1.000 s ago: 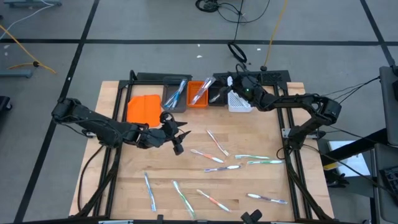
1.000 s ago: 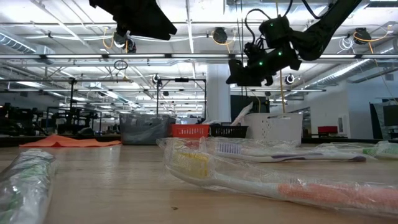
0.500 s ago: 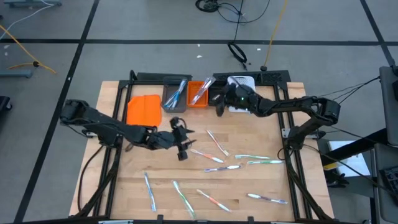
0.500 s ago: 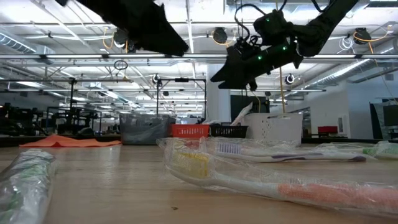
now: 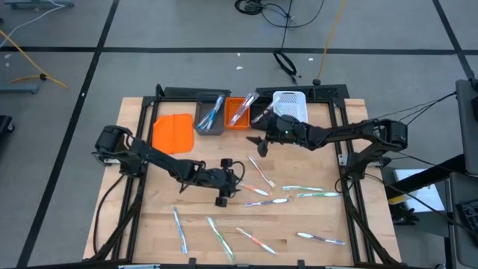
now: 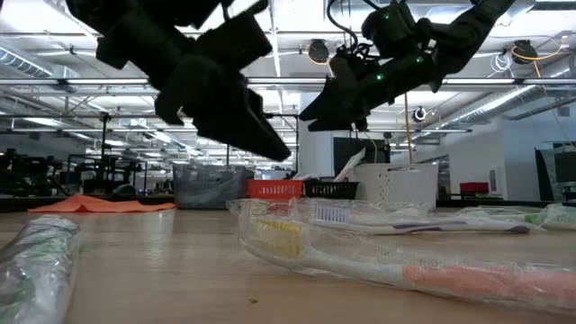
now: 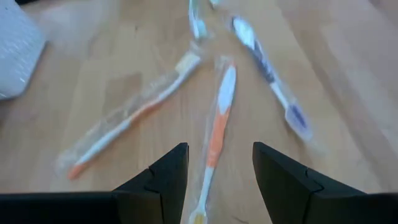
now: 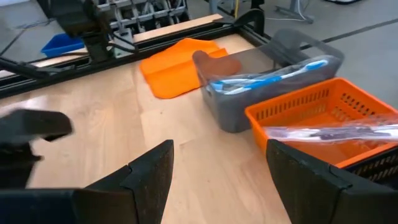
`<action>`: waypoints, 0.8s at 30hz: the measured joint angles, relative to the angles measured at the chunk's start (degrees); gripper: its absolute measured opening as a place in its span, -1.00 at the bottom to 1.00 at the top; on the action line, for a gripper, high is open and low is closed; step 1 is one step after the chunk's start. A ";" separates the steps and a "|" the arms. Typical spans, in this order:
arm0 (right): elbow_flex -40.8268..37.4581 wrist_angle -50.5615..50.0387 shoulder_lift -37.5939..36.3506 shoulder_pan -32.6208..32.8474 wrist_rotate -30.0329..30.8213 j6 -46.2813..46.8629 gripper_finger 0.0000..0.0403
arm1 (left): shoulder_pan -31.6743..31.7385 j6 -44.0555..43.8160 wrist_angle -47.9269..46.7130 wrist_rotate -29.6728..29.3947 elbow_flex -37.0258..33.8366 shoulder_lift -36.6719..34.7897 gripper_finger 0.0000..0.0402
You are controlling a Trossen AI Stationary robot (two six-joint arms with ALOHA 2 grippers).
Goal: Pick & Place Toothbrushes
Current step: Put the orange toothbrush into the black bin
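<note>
Left fingers: your left gripper (image 7: 214,177) stands with fingers apart, nothing between them, above an orange-handled toothbrush (image 7: 214,134).
Right fingers: your right gripper (image 8: 214,180) is spread wide and empty, near the bins.
Toothbrushes: most lie loose on the table (image 5: 149,217); some sit in the grey bin (image 8: 267,78) and the orange bin (image 8: 323,127).
Beside the grey bin: an orange cloth (image 5: 172,131), flat.
White mesh bin (image 5: 290,104): at the table's far edge.
</note>
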 joint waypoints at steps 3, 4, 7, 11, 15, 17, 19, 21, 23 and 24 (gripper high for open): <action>-0.02 0.12 0.00 1.05 0.11 -0.01 0.23 | 0.06 0.10 -0.07 -0.36 0.00 1.81 -0.10; -0.02 0.13 0.00 1.34 0.11 0.00 0.23 | 0.21 0.14 -0.05 -0.45 0.00 2.28 -0.10; -0.01 0.15 0.00 2.19 0.11 0.16 0.23 | 0.71 0.70 0.08 -0.67 0.02 3.82 -0.10; -0.02 0.31 0.00 3.15 0.11 0.02 0.23 | 1.81 0.71 -0.22 -1.57 0.02 6.23 -0.10; -0.01 0.35 -0.01 3.68 0.13 0.00 0.23 | 2.93 -0.67 -0.64 -1.43 0.02 7.88 -0.10; -0.02 0.33 -0.02 3.73 0.13 0.07 0.23 | 3.34 -1.96 -1.28 -0.78 0.07 7.88 -0.10; -0.01 0.32 -0.02 3.73 0.14 0.13 0.23 | 3.79 -3.06 -1.54 0.79 0.07 7.85 -0.13; -0.01 0.33 -0.02 3.73 0.15 0.13 0.23 | 3.88 -3.82 -1.56 1.98 0.07 7.85 -0.23; -0.02 0.33 -0.02 3.73 0.13 0.17 0.23 | 3.87 -4.16 -1.61 2.21 0.07 7.85 -0.37; -0.02 0.31 -0.02 3.73 0.13 0.17 0.23 | 3.82 -4.31 -1.65 2.25 0.07 7.85 -0.45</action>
